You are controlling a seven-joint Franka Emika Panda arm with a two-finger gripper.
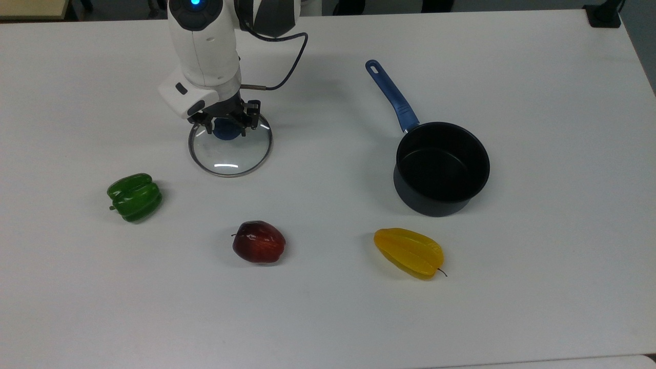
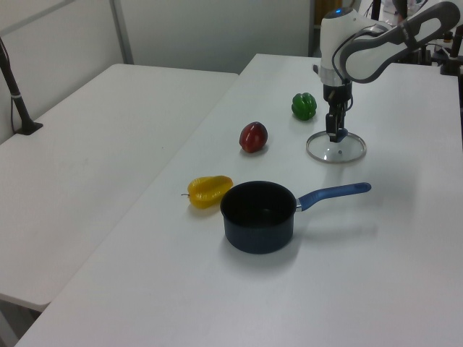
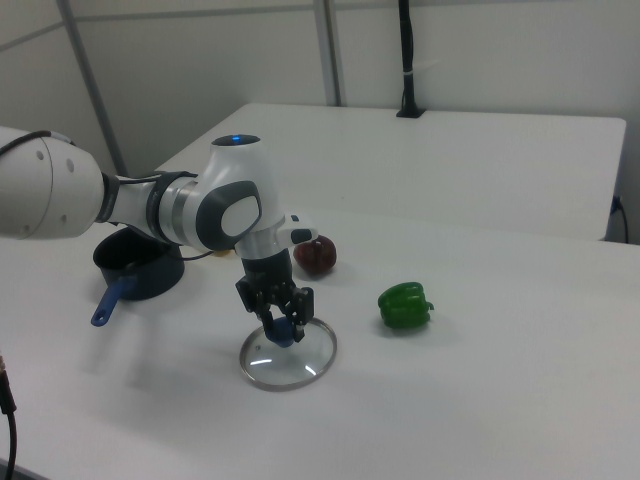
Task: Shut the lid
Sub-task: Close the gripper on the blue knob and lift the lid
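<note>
- Lid (image 1: 230,152) lies flat on the white worktop (image 1: 328,318), toward the top view's left, well apart from the saucepan.
- Gripper (image 1: 226,126) is down over the blue knob (image 1: 227,130), one finger either side of it; whether the fingers press on the knob, cannot tell.
- Saucepan (image 1: 442,168): dark, empty, uncovered, blue handle (image 1: 392,96) angled to the top view's upper left.
- Green pepper (image 1: 135,197) sits near the lid, on the top view's lower left of it.
- Red apple (image 1: 259,242) and yellow starfruit (image 1: 409,252) sit lower in the top view, the starfruit just below the saucepan.
</note>
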